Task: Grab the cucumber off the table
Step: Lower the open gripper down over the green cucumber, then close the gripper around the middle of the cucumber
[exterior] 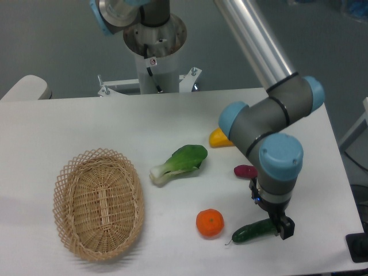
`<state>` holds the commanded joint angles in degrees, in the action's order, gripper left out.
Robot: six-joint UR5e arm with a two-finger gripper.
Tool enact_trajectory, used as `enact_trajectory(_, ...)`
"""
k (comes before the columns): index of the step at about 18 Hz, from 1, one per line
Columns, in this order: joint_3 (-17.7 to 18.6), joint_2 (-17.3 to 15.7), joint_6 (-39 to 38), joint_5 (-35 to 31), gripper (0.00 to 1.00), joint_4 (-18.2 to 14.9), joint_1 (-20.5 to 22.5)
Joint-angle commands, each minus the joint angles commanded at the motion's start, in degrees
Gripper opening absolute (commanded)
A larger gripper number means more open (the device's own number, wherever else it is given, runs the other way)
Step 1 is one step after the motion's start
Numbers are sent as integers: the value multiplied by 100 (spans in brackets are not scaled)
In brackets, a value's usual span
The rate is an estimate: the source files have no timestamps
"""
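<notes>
One gripper (280,225) above the right end of the one cucumber (253,232), whether fingers straddle it unclear, grip unclear, cucumber lying on the table (86,123), one orange (210,223) just left, one dark red item (245,171) above, one yellow item (218,138) beyond, one bok choy (179,163) upper left, one wicker basket (98,203) far left.

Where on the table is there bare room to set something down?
Bare: the far-left table behind the wicker basket, and the strip between basket and bok choy. Crowded: front right, where orange, cucumber, gripper, a dark red item and a yellow one cluster.
</notes>
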<state>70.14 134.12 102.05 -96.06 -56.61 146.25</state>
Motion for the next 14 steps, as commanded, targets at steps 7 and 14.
enact_trajectory(7,167,141,-62,26,100,282,-17)
enact_trajectory(14,290,141,-308,26,95,378,-35)
